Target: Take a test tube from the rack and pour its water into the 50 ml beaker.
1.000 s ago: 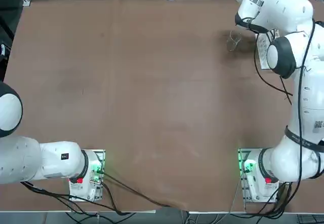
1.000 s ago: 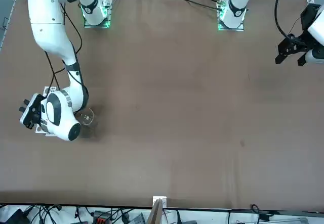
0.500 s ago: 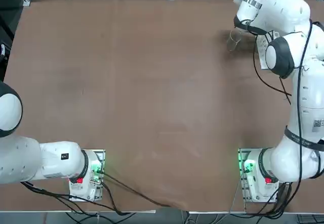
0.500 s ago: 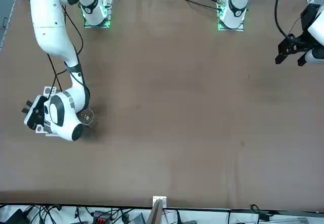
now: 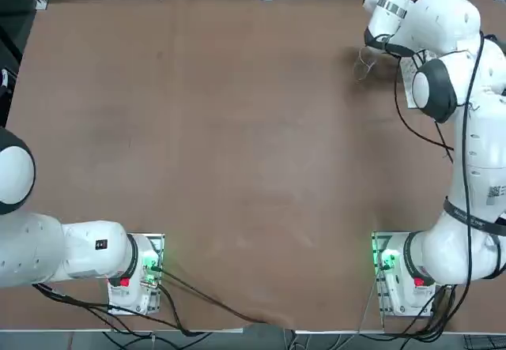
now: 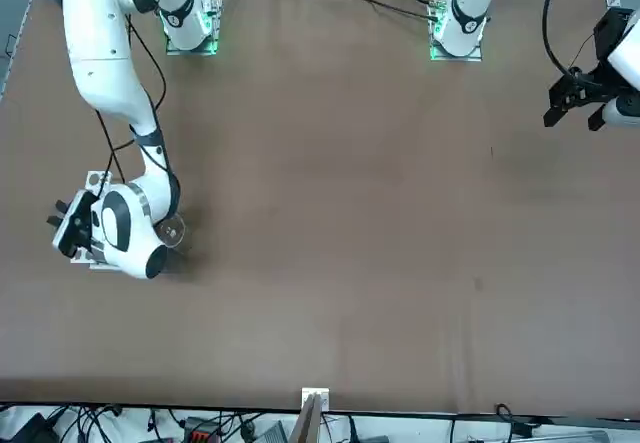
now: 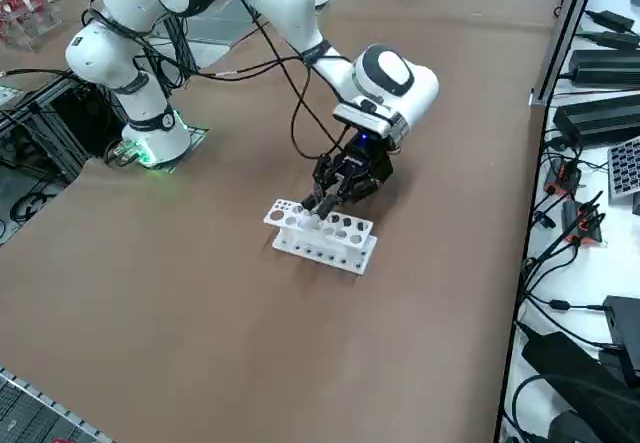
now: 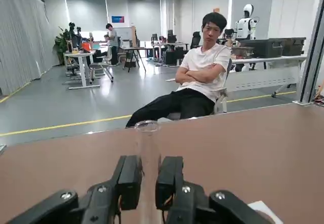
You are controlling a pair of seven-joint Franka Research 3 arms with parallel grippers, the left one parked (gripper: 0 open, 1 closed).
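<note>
My right gripper (image 8: 148, 176) is shut on the test tube (image 8: 147, 148), a slim clear tube standing upright between the two black fingers, its open rim above them. In the right side view the gripper (image 7: 326, 199) hangs just over the white rack (image 7: 322, 237) with its rows of round holes; whether the tube's lower end is out of the rack I cannot tell. The 50 ml beaker (image 5: 364, 64) stands on the brown table to the robot's left of the rack, also seen as a small clear cup (image 6: 172, 231). The water does not show.
The rack sits near the table's far right corner, largely hidden under the arm's wrist (image 5: 437, 89) from above. Cables and power supplies (image 7: 600, 63) lie beyond the table's edge. A seated person (image 8: 202, 77) with folded arms is in the room past the table.
The right wrist has drifted slightly toward the beaker's side of the rack. The grip on the tube stays shut.
</note>
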